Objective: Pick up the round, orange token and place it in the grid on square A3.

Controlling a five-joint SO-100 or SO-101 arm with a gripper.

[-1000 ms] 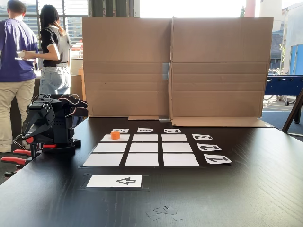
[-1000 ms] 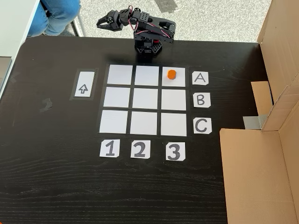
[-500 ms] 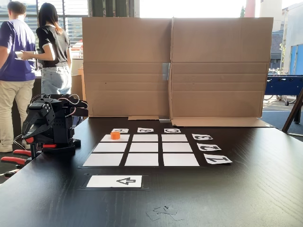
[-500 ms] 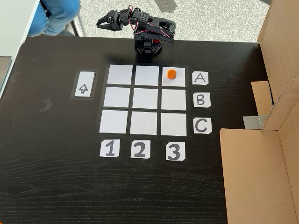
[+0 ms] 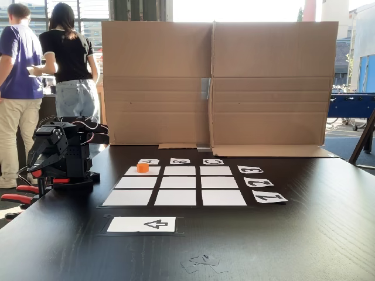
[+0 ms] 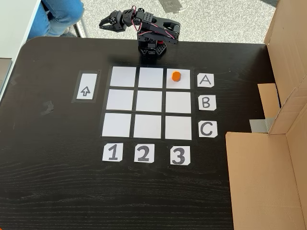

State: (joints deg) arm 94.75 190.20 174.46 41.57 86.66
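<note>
- We see a dark wood-grain surface (image 5: 304, 234) backed by a folded cardboard screen (image 5: 217, 82).
- Bright windows (image 5: 94, 12) glow at upper left, where two people (image 5: 70, 64) stand.
- From above, grey speckled floor (image 6: 216, 19) lies beyond.

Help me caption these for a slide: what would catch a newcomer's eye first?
First the token, a bright orange spot on the white grid, sitting on square A3, the corner cell in line with card A and card 3. Next the black arm, folded at the dark table's far edge in the view from above, gripper away from the token. A tall cardboard wall backs the grid in the low fixed view.
</note>
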